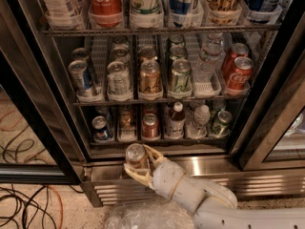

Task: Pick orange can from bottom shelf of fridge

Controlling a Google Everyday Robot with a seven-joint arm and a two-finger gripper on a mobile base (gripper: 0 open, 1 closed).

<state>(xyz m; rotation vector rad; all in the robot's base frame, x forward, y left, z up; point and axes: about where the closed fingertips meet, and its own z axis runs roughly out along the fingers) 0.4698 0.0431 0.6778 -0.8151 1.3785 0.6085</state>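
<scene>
The orange can (pixel 135 155), with dull orange-brown sides and a silver top, sits between my cream fingers. My gripper (pixel 137 161) is shut on it and holds it just outside the fridge (pixel 269 102), in front of the sill and below the bottom shelf (pixel 162 140). The lane at the shelf's front above the can holds another brownish can (pixel 126 119) further back. A redder can (pixel 150 126) and a blue can (pixel 100 126) stand on either side of that lane.
The bottom shelf also holds a brown bottle (pixel 176 119), a water bottle (pixel 200 120) and a green can (pixel 221 122). The ribbed steel base (pixel 267 181) runs under the opening. Cables (pixel 24 209) lie on the floor at left. Crinkled plastic (pixel 143 218) lies below my arm.
</scene>
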